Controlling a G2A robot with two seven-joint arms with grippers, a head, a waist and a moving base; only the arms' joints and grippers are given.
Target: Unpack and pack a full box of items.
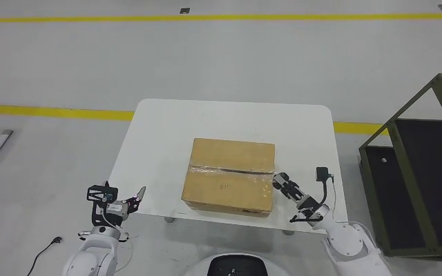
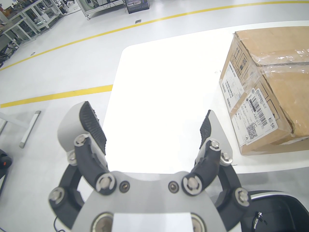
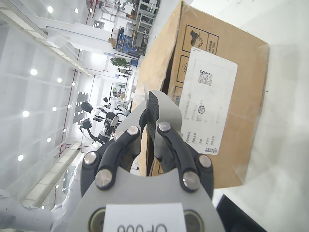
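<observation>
box, rectangular taped cardboard

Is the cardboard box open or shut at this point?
Shut. The cardboard box has both top flaps folded down, meeting at a central seam under wrinkled clear tape; whether that tape is cut, cannot tell.

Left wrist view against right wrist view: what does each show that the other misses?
Left wrist: the left end effector, open and empty; the box with its top taped; a barcode label. Right wrist: the right end effector, shut at the box's upper edge; ceiling lights. Both: the box on the white table.
</observation>
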